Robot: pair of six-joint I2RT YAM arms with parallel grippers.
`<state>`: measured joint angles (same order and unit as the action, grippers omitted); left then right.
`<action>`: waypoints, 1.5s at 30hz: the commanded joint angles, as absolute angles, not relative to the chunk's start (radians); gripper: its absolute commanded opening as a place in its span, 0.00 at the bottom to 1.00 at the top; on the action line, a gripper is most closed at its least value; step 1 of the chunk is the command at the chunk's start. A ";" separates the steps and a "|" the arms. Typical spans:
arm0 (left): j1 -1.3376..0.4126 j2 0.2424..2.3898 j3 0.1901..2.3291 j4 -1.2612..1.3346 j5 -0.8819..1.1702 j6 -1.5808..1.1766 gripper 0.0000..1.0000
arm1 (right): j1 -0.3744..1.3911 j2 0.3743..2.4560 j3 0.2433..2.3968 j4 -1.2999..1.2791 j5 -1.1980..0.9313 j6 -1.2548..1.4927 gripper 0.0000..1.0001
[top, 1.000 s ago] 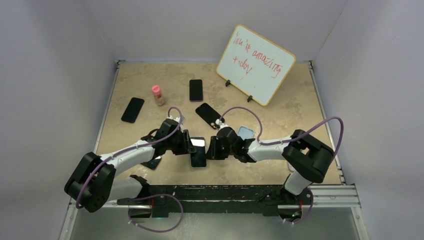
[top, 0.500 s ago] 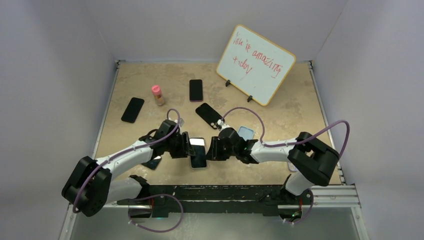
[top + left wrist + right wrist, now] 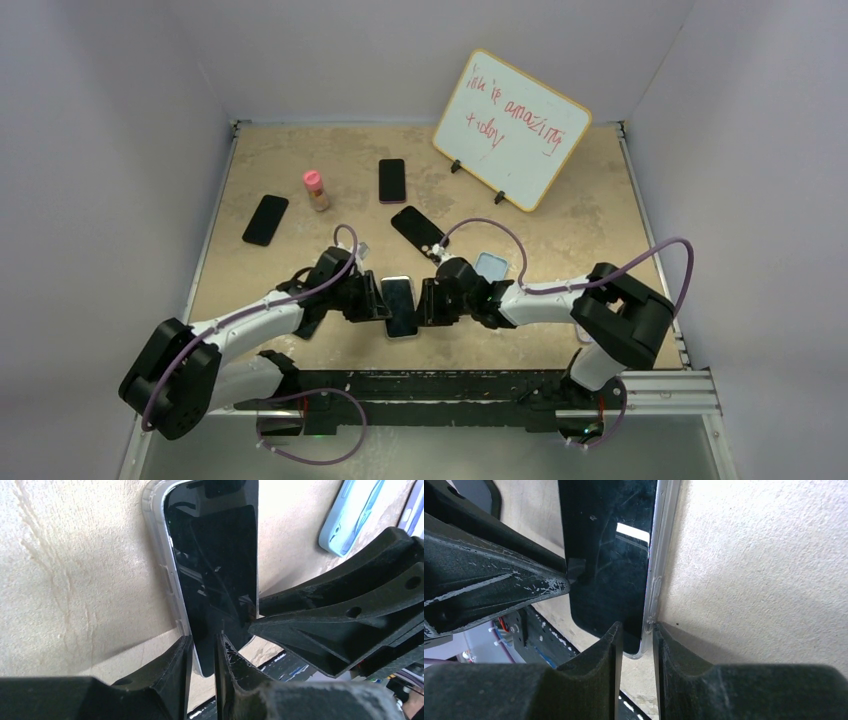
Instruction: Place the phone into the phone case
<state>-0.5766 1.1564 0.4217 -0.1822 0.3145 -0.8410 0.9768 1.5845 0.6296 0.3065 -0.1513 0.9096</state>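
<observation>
The phone (image 3: 400,305) is lying screen-up in the clear phone case (image 3: 157,555), near the middle of the tabletop's (image 3: 570,220) near edge. The case's rim is showing along both long sides, though I cannot tell whether the phone is sitting fully down in it. The left gripper (image 3: 202,645) is pinching the left side, its fingers narrow, one on the screen and one against the rim. The right gripper (image 3: 636,627) is clamping the opposite side, straddling the clear wall just as narrowly. A light blue case (image 3: 352,517) is lying just beyond the right gripper. A pink-capped bottle (image 3: 316,190) and a whiteboard (image 3: 512,130) are standing towards the far edge.
</observation>
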 commanded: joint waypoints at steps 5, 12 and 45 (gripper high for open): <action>-0.638 1.197 0.411 -0.018 0.358 -0.935 0.21 | 1.000 1.602 0.628 0.394 -0.190 0.954 0.26; -0.639 1.156 0.454 -0.173 0.246 -0.884 0.38 | 1.001 1.536 0.595 0.335 -0.123 0.952 0.29; -0.449 1.283 0.445 -0.044 0.439 -0.782 0.15 | 0.910 1.659 0.670 0.507 -0.225 1.004 0.69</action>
